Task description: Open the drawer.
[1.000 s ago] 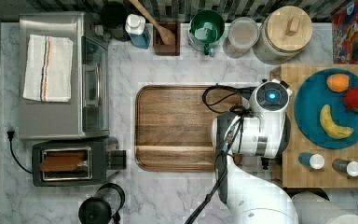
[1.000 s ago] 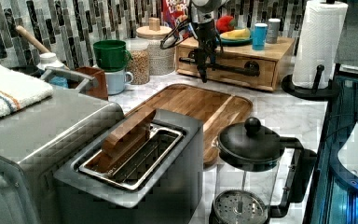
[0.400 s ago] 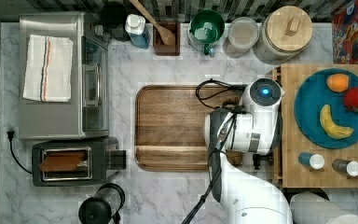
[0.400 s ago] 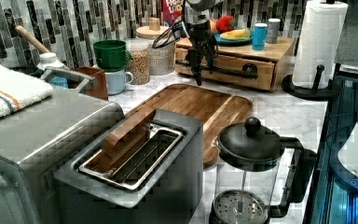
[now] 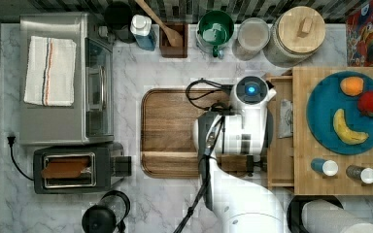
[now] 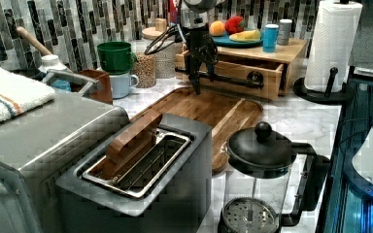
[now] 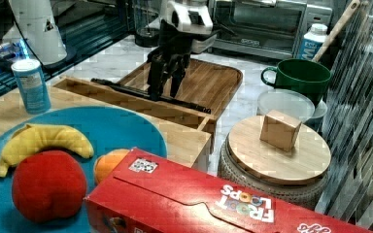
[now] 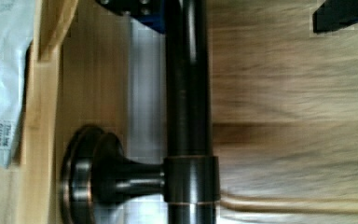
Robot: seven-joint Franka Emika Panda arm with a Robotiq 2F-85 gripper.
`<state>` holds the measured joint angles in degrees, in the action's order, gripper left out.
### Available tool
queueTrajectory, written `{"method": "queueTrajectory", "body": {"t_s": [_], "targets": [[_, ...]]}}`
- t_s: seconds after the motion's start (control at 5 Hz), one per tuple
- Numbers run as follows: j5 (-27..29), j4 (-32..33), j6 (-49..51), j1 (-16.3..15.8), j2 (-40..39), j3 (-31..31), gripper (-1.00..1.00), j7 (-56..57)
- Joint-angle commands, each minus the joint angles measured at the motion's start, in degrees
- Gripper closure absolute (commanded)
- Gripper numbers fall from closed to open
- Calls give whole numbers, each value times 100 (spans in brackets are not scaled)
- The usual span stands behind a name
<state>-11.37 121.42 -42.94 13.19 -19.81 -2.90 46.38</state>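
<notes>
The light wooden drawer (image 5: pixel 279 162) of the boxy stand (image 5: pixel 340 165) is pulled partly out toward the top view's left. A white packet (image 5: pixel 285 119) lies inside it. Its long black bar handle (image 6: pixel 228 81) runs along the front. My gripper (image 6: pixel 199 80) hangs straight down over the handle (image 7: pixel 141 93). In the wrist view the fingers stand wide apart and the gripper (image 8: pixel 235 11) is open: one finger (image 8: pixel 130 7) sits between the bar (image 8: pixel 189 93) and the drawer front (image 8: pixel 93 93), the other far out over the tray.
A large dark wooden tray (image 5: pixel 170 131) lies directly in front of the drawer. The stand's top carries a blue plate (image 5: pixel 320 111) of fruit and two shakers. A toaster oven (image 5: pixel 63 77), a toaster (image 5: pixel 73 167), a French press (image 5: pixel 102 218) and a paper towel roll (image 5: pixel 340 216) surround it.
The arm has moved toward the top view's left, over the tray, and the drawer has slid out of the stand with it.
</notes>
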Motion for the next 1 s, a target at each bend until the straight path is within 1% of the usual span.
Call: {"method": "queueTrajectory", "body": {"t_s": [0.2, 0.8, 1.0], "targets": [[227, 115, 54, -697, 406, -937, -100, -763], [484, -100, 194, -568, 269, -1304, -100, -1126], [561, -236, 274, -651, 207, -1267, -100, -1291]]}}
